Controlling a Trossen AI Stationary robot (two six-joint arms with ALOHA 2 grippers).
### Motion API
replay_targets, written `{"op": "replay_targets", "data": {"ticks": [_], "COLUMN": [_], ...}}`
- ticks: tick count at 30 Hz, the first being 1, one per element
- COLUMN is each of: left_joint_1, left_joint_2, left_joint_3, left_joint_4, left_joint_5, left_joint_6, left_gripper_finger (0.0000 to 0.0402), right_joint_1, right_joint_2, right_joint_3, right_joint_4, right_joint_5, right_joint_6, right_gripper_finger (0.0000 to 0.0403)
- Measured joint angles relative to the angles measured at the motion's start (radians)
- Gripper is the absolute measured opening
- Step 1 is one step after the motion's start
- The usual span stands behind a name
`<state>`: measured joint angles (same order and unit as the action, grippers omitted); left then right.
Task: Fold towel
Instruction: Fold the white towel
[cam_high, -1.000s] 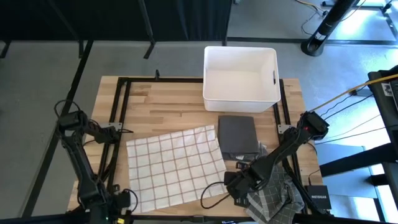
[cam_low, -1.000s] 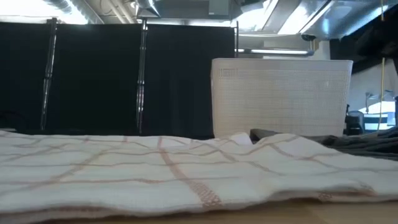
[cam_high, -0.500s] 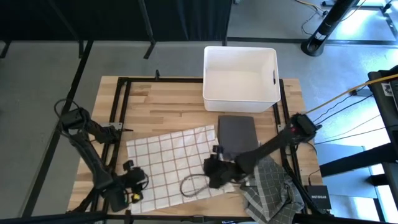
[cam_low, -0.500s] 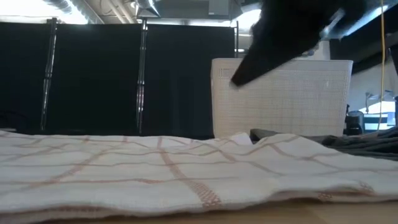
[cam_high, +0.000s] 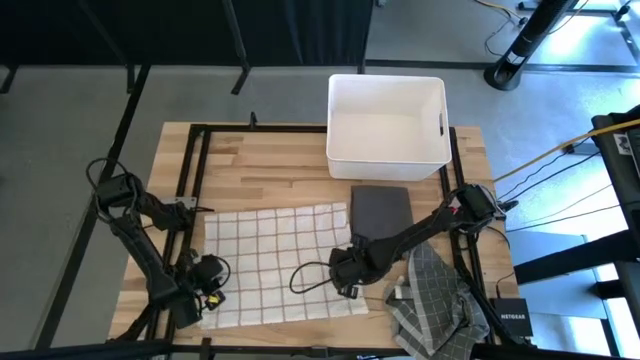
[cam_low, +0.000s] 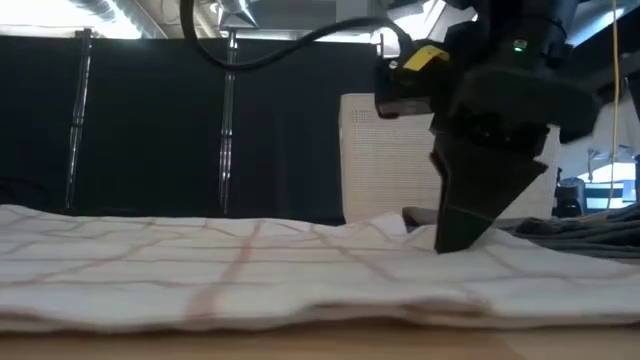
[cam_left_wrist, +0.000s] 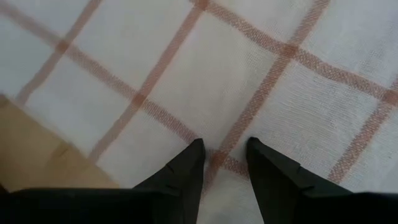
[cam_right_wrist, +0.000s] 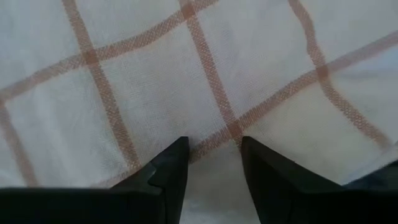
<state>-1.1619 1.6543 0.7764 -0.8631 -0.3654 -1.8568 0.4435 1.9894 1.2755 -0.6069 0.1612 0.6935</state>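
A white towel with reddish checks lies spread flat on the wooden table. My left gripper hangs over its near-left corner, pointing steeply down. Its fingers are open over a check line. My right gripper points down at the towel's near-right part, also open. In the low view the right gripper reaches down to the cloth's surface. Nothing is pinched. My left gripper points its open fingers down at the towel beside its near-left edge; whether the tips touch the cloth I cannot tell. My right gripper comes from above, and its tips reach the top of the towel; whether they touch I cannot tell.
A white bin stands at the table's far side. A folded dark grey cloth lies just right of the towel. A heap of grey checked cloths sits at the near right corner. Black frame rails run along the table's left and far edges.
Both grippers have come in from the table's near edge over the towel and sunk toward it, tipping to point more steeply down. The towel's near part lies flatter and squarer to the table than before.
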Motion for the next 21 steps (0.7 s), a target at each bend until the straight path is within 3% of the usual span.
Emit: {"op": "replay_targets", "data": {"ticks": [10,12,17,21], "left_joint_1": [-0.003,0.022,0.139,0.229], "left_joint_2": [-0.011,-0.035,-0.099,-0.17], "left_joint_3": [0.092,0.133,0.166,0.166], "left_joint_4": [0.005,-0.043,-0.055,-0.095], "left_joint_5": [0.009,-0.034,-0.199,-0.191], "left_joint_6": [0.23,0.317,0.578,0.722], "left_gripper_finger": [0.0118,0.0118,0.0118,0.0118], "right_joint_1": [0.002,0.003,-0.025,-0.078], "right_joint_2": [-0.023,-0.032,-0.033,-0.045], "right_joint_3": [0.032,0.063,0.097,0.099], "right_joint_4": [-0.036,-0.025,0.108,0.187], "right_joint_5": [-0.108,-0.054,0.204,0.122], "right_joint_6": [0.025,-0.06,-0.443,-0.663], "right_gripper_finger": [0.0153,0.0153,0.0153,0.0153]}}
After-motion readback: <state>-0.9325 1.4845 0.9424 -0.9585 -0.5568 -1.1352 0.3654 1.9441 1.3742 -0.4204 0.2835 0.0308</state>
